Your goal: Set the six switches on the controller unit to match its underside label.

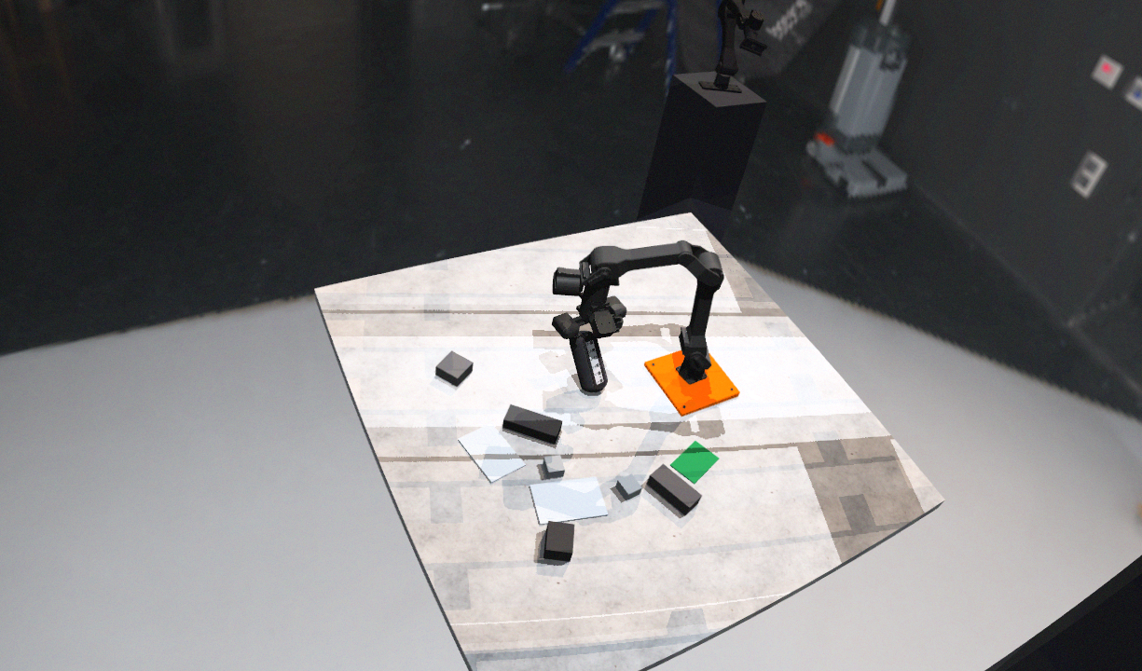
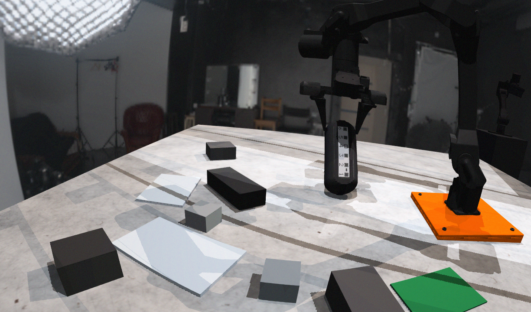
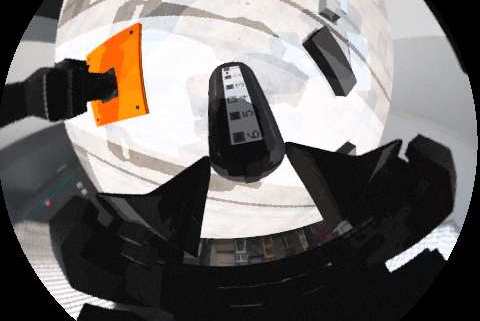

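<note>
The dark controller unit [image 1: 591, 375] [image 2: 340, 186] [image 3: 245, 161] hangs steeply upright, its long side nearly vertical. Its lower end is at or just above the bench; I cannot tell if it touches. My gripper [image 1: 585, 336] [image 2: 340, 131] [image 3: 247, 153] is shut on the unit's upper end, one finger on each side. The white label [image 2: 343, 152] [image 3: 243, 126] on the underside faces the exterior view and shows in the wrist view. Squares 1, 2, 3, 5 and 6 look filled; square 4 looks empty. The rocker switches face away and are hidden.
A long black block [image 1: 531, 424] [image 2: 236, 188] [image 3: 332, 61] lies beside the unit. Other dark blocks, small grey cubes, pale plates [image 1: 568, 500] [image 2: 177, 252] and a green plate [image 1: 694, 461] [image 2: 438, 290] lie farther off. The arm stands on an orange base plate [image 1: 670, 390] [image 2: 430, 217] [image 3: 131, 71].
</note>
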Robot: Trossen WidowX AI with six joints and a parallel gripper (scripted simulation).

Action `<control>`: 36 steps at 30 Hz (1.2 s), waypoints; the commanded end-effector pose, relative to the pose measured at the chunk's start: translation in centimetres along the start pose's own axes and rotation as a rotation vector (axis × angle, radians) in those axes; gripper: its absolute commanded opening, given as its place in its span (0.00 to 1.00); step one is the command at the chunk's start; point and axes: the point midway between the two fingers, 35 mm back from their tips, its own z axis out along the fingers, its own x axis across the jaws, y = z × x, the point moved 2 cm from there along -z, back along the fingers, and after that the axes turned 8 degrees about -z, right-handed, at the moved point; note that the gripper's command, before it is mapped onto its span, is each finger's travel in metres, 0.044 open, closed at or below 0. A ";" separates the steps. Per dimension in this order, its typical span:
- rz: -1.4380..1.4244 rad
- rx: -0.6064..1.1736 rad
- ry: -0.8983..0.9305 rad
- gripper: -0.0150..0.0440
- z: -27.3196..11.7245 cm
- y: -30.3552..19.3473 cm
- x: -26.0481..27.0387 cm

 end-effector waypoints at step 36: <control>0.001 -0.012 -0.004 0.82 -1.2 3.2 -0.5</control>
